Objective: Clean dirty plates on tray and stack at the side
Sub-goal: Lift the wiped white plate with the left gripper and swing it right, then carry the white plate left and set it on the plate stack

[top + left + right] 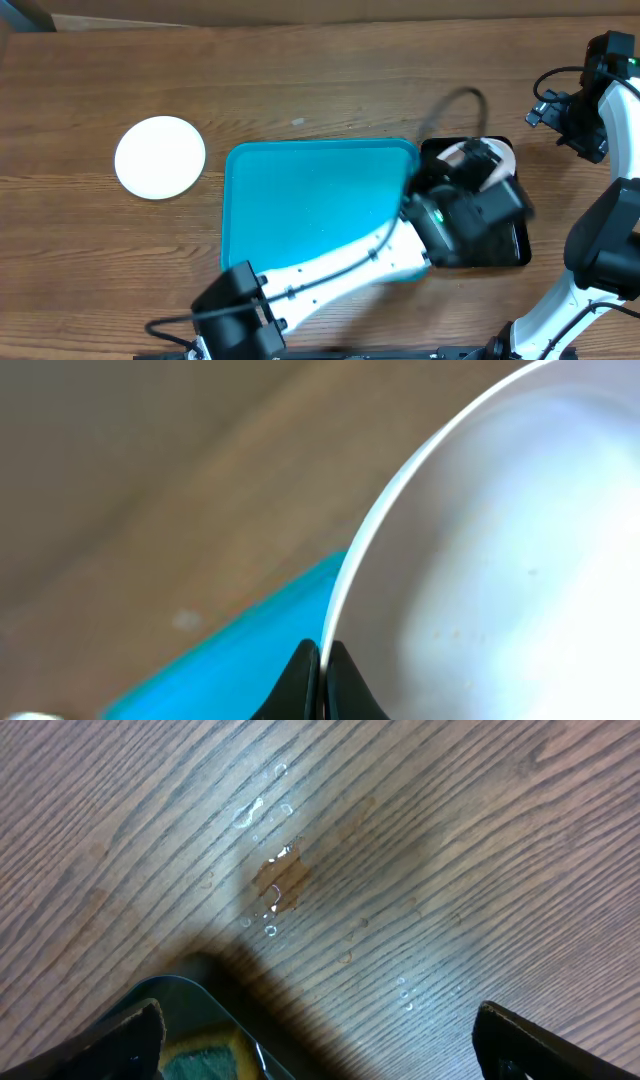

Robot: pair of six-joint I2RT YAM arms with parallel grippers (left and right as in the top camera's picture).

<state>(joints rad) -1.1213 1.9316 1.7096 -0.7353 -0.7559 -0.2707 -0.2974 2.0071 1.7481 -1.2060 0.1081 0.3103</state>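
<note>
My left gripper [472, 168] is shut on the rim of a white plate [497, 157] and holds it tilted over the black tray. In the left wrist view the jaws [322, 665] pinch the edge of this plate [490, 560], with the turquoise tray [220, 665] behind it. The turquoise tray [320, 200] lies mid-table with nothing on it. Another white plate [160, 157] lies flat on the table to the left. No pale yellow-green plate shows. My right gripper [572, 125] is open and empty at the far right, above bare wood [320, 1040].
A narrow black tray [510, 250] sits right of the turquoise tray, under my left wrist. The right wrist view shows water drops and a brown stain [280, 880] on the wood, and the black tray with a yellow-green sponge [200, 1055] at the lower left.
</note>
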